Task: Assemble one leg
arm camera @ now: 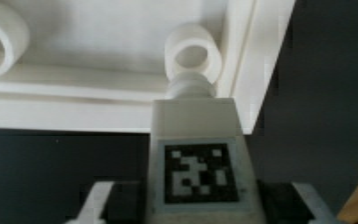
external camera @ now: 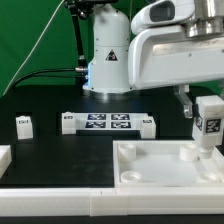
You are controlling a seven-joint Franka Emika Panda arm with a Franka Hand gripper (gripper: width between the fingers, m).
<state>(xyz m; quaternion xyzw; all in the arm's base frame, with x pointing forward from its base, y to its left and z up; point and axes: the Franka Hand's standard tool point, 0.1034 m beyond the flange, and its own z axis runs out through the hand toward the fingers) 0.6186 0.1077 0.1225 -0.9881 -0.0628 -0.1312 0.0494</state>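
Your gripper (arm camera: 197, 205) is clamping the leg (arm camera: 197, 140), likely light, stiff and slick, by its flat sides above the tray (external camera: 128, 166).

Small white chunky plastic leg (external camera: 207, 122) (arm camera: 197, 150): gripped at its wide end by the gripper (arm camera: 197, 203) and held upright, off the table. A black-and-white square tag is seen on one flat face. The narrow rounded end is directed at a round socket (arm camera: 194, 52) in the large white rimmed tray (external camera: 150, 180). Contact not determinable.
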